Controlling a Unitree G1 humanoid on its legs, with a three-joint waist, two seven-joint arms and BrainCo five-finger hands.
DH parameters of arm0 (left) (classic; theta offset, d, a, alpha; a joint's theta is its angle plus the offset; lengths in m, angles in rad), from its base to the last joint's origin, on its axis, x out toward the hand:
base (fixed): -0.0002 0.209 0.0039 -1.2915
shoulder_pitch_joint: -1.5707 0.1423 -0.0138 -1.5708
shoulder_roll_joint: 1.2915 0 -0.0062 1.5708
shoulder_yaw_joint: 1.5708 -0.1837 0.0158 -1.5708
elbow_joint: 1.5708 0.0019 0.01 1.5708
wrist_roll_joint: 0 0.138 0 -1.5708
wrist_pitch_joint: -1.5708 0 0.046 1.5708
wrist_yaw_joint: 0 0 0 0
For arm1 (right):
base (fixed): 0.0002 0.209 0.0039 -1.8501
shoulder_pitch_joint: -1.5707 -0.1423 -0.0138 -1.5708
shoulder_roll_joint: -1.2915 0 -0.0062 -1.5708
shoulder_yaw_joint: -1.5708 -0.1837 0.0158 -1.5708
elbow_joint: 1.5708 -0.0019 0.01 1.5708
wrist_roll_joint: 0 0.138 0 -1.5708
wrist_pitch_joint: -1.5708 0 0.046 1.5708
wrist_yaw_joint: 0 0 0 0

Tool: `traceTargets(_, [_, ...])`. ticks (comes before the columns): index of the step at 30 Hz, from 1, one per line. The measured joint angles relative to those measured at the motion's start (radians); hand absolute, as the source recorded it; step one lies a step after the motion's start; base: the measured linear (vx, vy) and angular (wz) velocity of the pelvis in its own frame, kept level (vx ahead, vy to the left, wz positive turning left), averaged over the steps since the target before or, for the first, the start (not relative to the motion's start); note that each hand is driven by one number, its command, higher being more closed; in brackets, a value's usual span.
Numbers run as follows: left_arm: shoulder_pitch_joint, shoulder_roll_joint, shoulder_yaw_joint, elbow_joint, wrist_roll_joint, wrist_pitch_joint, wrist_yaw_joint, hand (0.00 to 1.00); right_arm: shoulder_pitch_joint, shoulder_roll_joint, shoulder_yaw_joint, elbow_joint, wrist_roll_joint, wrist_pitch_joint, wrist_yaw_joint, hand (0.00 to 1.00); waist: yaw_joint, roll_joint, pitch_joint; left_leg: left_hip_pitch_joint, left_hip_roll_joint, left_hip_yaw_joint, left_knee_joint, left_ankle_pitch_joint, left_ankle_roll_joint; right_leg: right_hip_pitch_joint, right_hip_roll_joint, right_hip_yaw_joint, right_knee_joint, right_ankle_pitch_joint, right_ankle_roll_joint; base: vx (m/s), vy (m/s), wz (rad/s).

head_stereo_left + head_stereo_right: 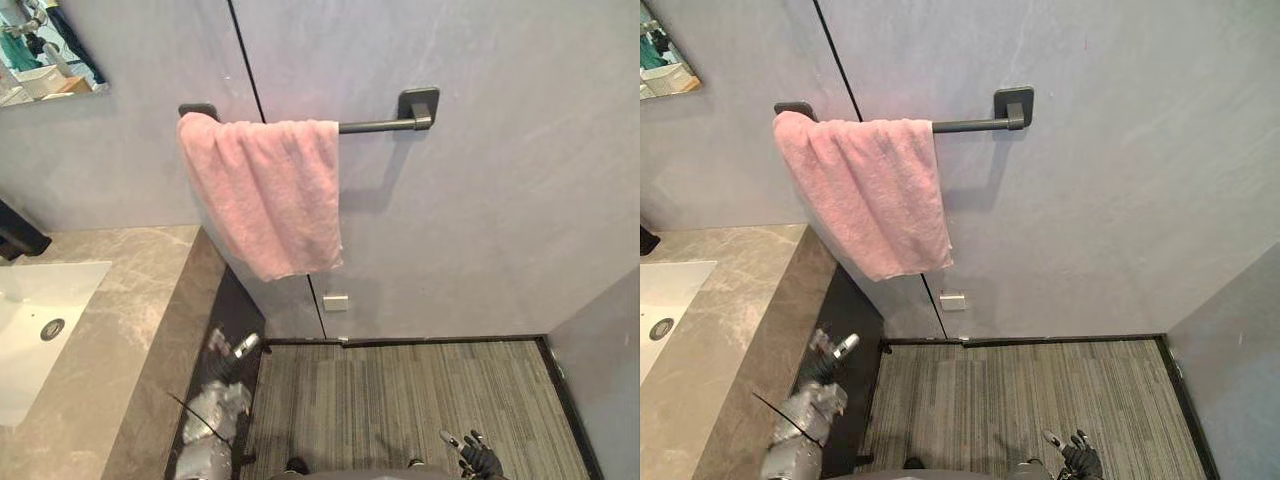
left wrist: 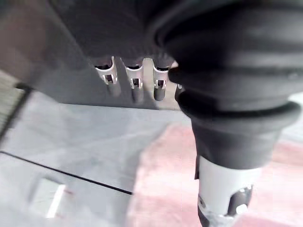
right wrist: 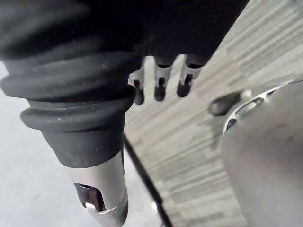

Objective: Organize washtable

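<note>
On the wall rail [image 1: 375,126], a pink towel [image 1: 262,190] hangs bunched leftward; left hand [image 1: 240,349] and right hand [image 1: 478,458] hang low, fingers loose and empty, so spreading it likely needs both raised.

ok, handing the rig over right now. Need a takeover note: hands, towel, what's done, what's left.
Left robot hand: open, holding nothing, low beside the front of the counter.
Right robot hand: open, holding nothing, low over the carpet.
Pink towel: draped over the dark wall rail, bunched at its left end, lower edge slanted.
Done: the towel looks hung.
Left: perhaps spread it evenly. Much of the counter and sink lies outside these views, so check there.
</note>
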Motion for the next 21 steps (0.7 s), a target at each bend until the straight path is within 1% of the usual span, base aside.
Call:
traceTargets(1, [-0.006,0.012,0.003,-0.018,-0.001,-0.002,-0.006,0.0,0.0,-0.001,0.0,0.0,-0.004,0.0,0.001,0.0,0.0,0.0,-0.001,-0.001,0.0,0.0,0.0,0.0,0.0,0.0,0.0,0.0,-0.001,0.004,-0.004,0.09,-0.003,-0.01])
traceTargets(2, [-0.015,0.029,0.003,-0.042,-0.001,-0.004,-0.009,0.0,0.0,-0.003,0.001,0.0,-0.005,0.001,0.005,0.0,0.001,-0.001,-0.003,-0.001,0.0,-0.001,0.0,0.006,0.001,0.001,0.001,-0.001,-0.001,0.01,0.001,0.1,-0.01,0.01])
traceTargets(5, [-0.067,0.144,0.009,-0.174,-0.023,-0.015,-0.047,0.0,-0.004,-0.006,0.001,0.0,-0.018,0.002,0.025,0.0,0.006,-0.007,-0.016,-0.001,-0.002,-0.003,0.0,0.007,0.001,0.013,0.001,-0.004,-0.015,0.015,0.0,0.16,-0.018,-0.01])
traceTargets(6, [-0.077,0.162,0.015,-0.187,-0.03,-0.021,-0.053,0.0,-0.006,-0.007,0.001,-0.001,-0.022,0.002,0.032,0.0,0.007,-0.008,-0.018,0.0,-0.003,-0.003,0.001,0.007,0.001,0.014,0.001,-0.005,-0.015,0.015,0.0,0.12,-0.015,-0.02])
traceTargets(8, [-0.128,0.231,0.042,-0.215,-0.054,-0.05,-0.072,0.0,-0.003,-0.008,0.001,-0.007,-0.034,0.003,0.044,0.0,0.005,-0.01,-0.026,0.019,-0.003,-0.006,0.001,0.007,0.001,0.038,0.0,-0.009,-0.016,0.016,-0.001,0.13,-0.012,0.05])
traceTargets(12, [-0.165,0.301,0.063,-0.234,-0.08,-0.083,-0.074,0.0,-0.003,-0.015,0.001,-0.007,-0.045,0.003,0.069,0.0,0.011,-0.013,-0.049,0.025,-0.005,-0.005,0.005,0.007,0.001,0.045,-0.004,-0.01,-0.016,0.016,-0.001,0.08,-0.009,0.0])
traceTargets(13, [-0.17,0.309,0.065,-0.234,-0.08,-0.084,-0.075,0.0,-0.003,-0.017,0.001,-0.007,-0.045,0.004,0.072,0.0,0.011,-0.013,-0.05,0.025,-0.005,-0.005,0.005,0.007,0.001,0.045,-0.004,-0.01,-0.016,0.016,-0.001,0.03,-0.013,0.02])
traceTargets(17, [-0.183,0.384,0.069,-0.231,-0.09,-0.089,-0.094,0.0,0.007,-0.026,0.001,-0.007,-0.065,0.004,0.082,0.0,0.011,-0.02,-0.054,0.025,-0.004,-0.004,0.012,0.007,0.001,0.046,-0.005,-0.01,-0.015,0.016,-0.001,0.0,0.0,0.0])
traceTargets(21, [-0.233,0.423,0.075,-0.181,-0.11,-0.094,-0.094,0.0,0.018,-0.028,0.004,-0.008,-0.081,0.004,0.084,0.0,0.012,-0.027,-0.058,0.021,-0.003,-0.003,0.015,0.007,0.001,0.04,-0.006,-0.01,-0.016,0.016,-0.001,-0.06,-0.014,-0.03])
